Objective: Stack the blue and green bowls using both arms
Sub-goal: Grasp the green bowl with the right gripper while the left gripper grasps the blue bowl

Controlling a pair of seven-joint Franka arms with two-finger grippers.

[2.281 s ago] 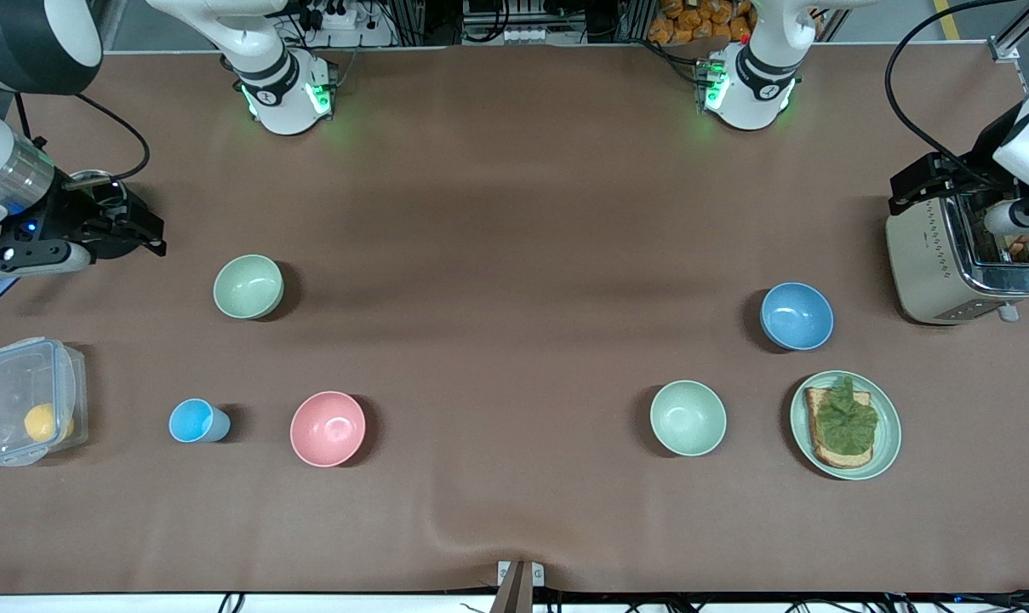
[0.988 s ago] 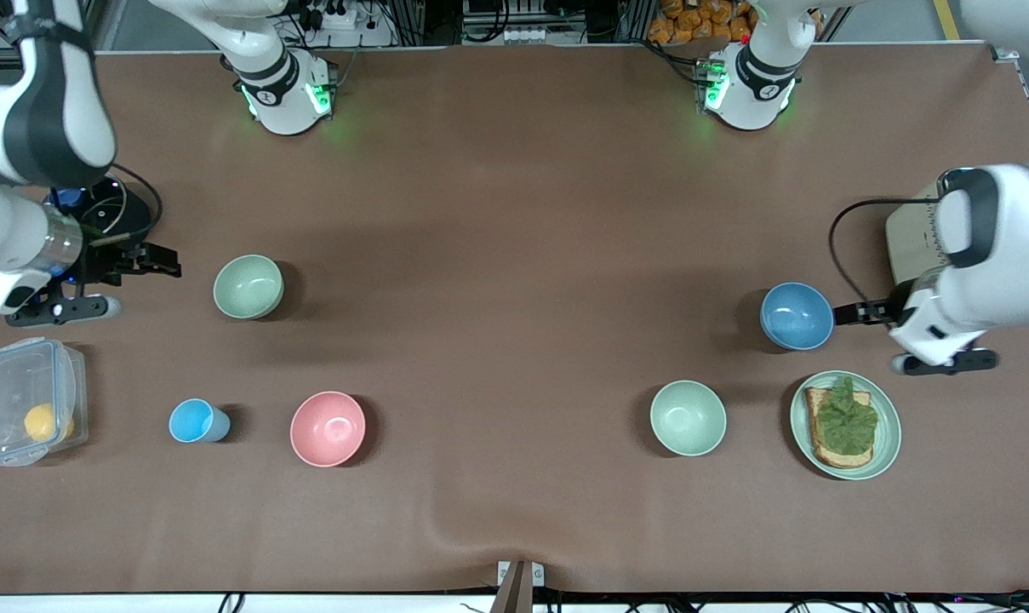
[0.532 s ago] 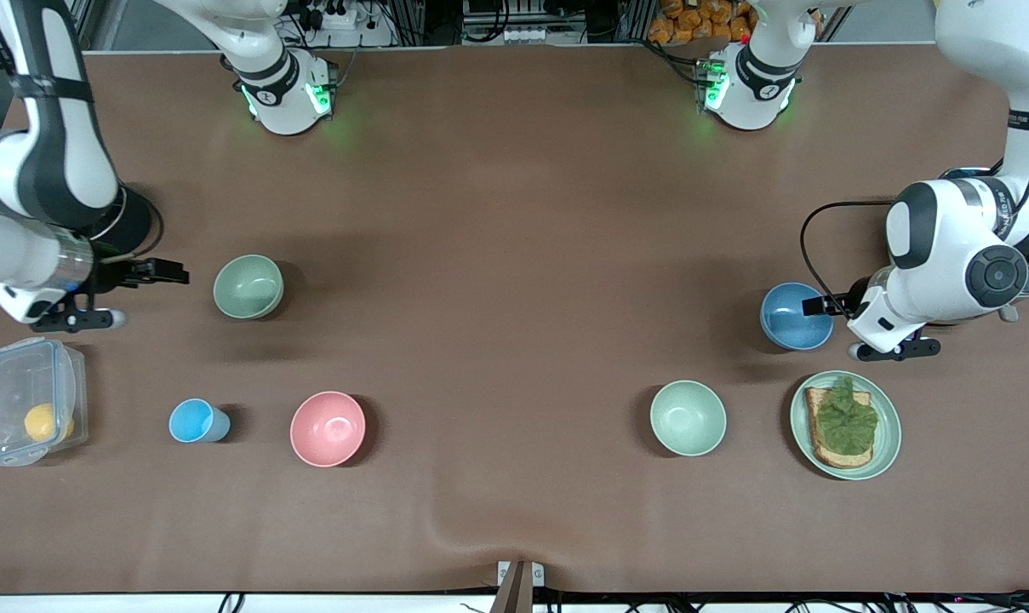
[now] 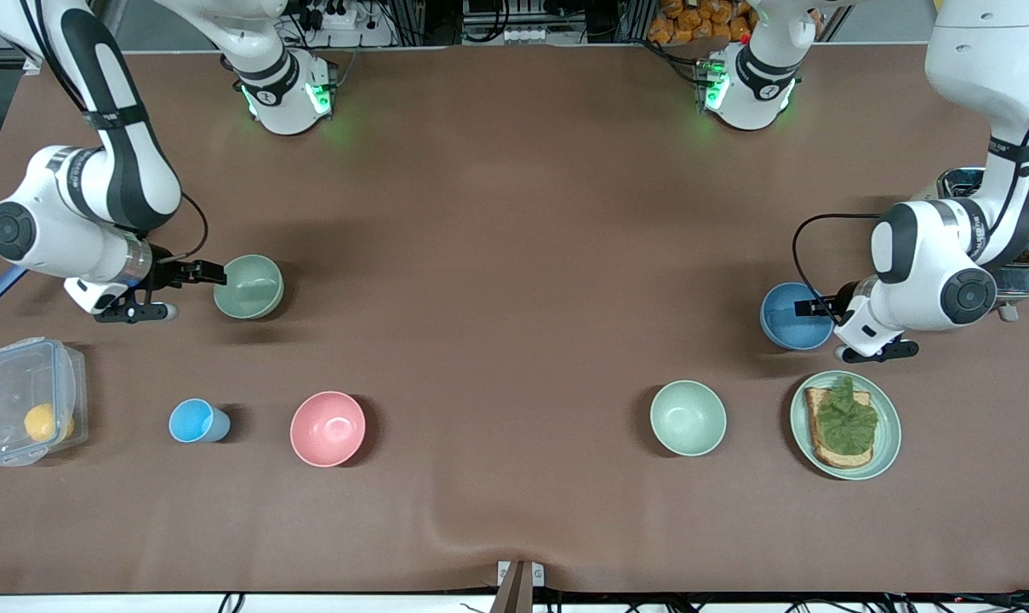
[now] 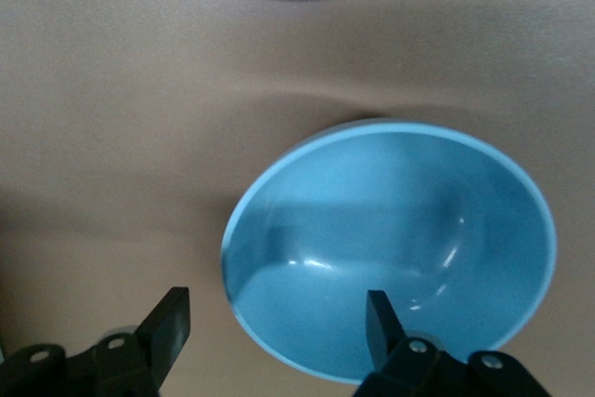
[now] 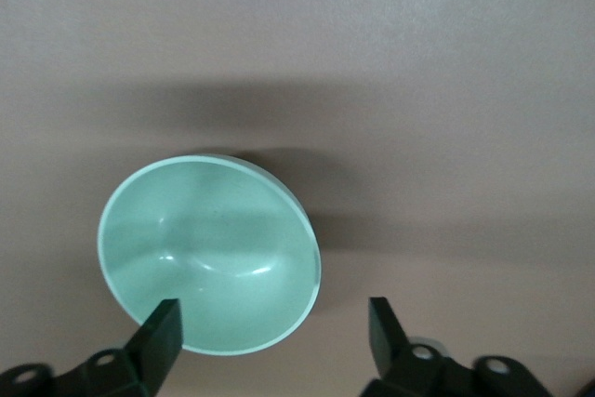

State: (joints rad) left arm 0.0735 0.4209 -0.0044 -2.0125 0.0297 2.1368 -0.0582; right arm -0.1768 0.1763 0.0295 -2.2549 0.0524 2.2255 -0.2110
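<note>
The blue bowl [image 4: 793, 318] stands upright near the left arm's end of the table, beside the toaster. My left gripper [image 4: 814, 305] is open at its rim; in the left wrist view the gripper [image 5: 277, 323] has one finger over the inside of the bowl [image 5: 390, 239] and one outside it. The sage green bowl [image 4: 248, 287] stands upright near the right arm's end. My right gripper [image 4: 211, 274] is open at its rim; in the right wrist view the gripper [image 6: 274, 327] straddles the rim of the bowl [image 6: 209, 253].
A mint plate [image 4: 801, 426] with toast and lettuce lies nearer the camera than the blue bowl. A paler mint bowl [image 4: 688, 417], a pink bowl [image 4: 328, 428], a light-blue cup [image 4: 196, 421] and a clear lidded box [image 4: 29, 398] stand nearer the camera. The toaster [image 4: 1025, 266] is partly hidden by the left arm.
My left gripper has moved from the toaster to the blue bowl's rim. My right gripper has moved from the table's end to the green bowl's rim. The bowls have not moved.
</note>
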